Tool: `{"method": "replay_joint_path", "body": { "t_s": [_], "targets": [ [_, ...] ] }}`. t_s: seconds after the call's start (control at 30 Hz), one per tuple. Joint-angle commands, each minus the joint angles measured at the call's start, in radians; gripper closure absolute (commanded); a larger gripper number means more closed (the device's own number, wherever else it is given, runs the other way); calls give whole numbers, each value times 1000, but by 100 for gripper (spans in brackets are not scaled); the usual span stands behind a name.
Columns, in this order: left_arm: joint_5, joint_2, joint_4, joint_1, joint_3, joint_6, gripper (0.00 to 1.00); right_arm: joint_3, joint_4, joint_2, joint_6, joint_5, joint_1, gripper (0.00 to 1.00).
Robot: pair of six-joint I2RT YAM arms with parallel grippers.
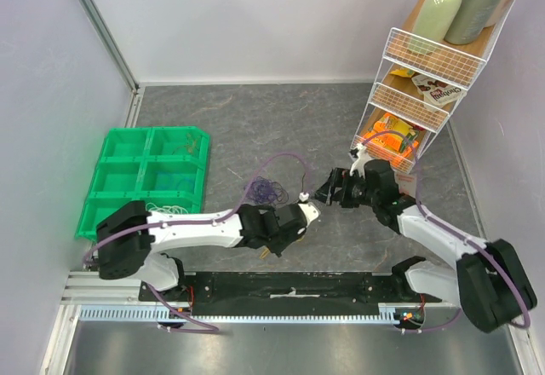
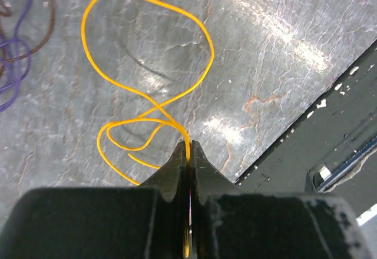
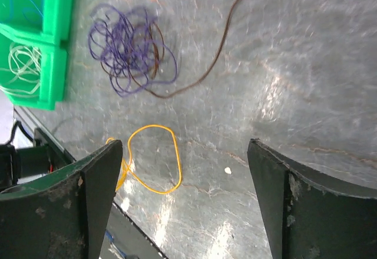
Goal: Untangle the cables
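My left gripper point(image 2: 188, 145) is shut on a thin yellow wire point(image 2: 83, 26), which loops out over the grey table in front of the jaws. In the top view this gripper point(image 1: 272, 250) is low, near the table's front edge. A tangled bundle of purple wires point(image 1: 268, 190) lies just behind it, with a brown wire point(image 3: 218, 53) trailing out of it. My right gripper point(image 1: 327, 193) is open and empty, right of the bundle. In the right wrist view the gripper point(image 3: 185, 147) is above bare table, with the purple bundle point(image 3: 126, 50) and the yellow wire point(image 3: 177, 153) to its left.
A green compartment bin point(image 1: 149, 179) sits at the left and holds white wires point(image 3: 23, 65) and other thin wires. A white wire rack point(image 1: 409, 94) with bottles and packets stands at the back right. The black base rail point(image 2: 330, 123) runs along the front edge.
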Motion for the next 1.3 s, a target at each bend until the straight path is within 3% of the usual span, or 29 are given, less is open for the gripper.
{"method": "replay_joint_path", "body": {
  "t_s": [0.0,0.17,0.33,0.43,0.57,0.7,0.87,0.97,1.13,1.27],
  "targets": [
    [-38,-149,5,25,-28,11,98,-15,-5,-85,-14,45,-35,5],
    [8,-380,63,170,-76,-37,98,-38,10,-56,7,70,-38,5],
    [-188,-655,16,366,-56,-168,98,-84,105,40,30,41,-40,8],
    [-167,-738,-33,536,22,-180,98,-110,165,86,37,27,-40,9],
    [-167,-648,-182,736,212,-195,98,-113,194,97,17,22,-40,10],
    [-226,-504,-395,961,335,-323,99,-112,193,97,-17,47,-41,10],
    [-106,-441,-509,1351,318,-413,99,-129,226,97,-23,47,-40,10],
    [-159,-427,-560,1497,283,-463,98,-130,237,102,-31,44,-40,10],
    [-473,-460,-572,1555,200,-576,99,-133,245,103,-34,38,-40,10],
    [-454,-421,-517,1615,147,-601,98,-132,243,105,-42,31,-38,10]
  ]
}}
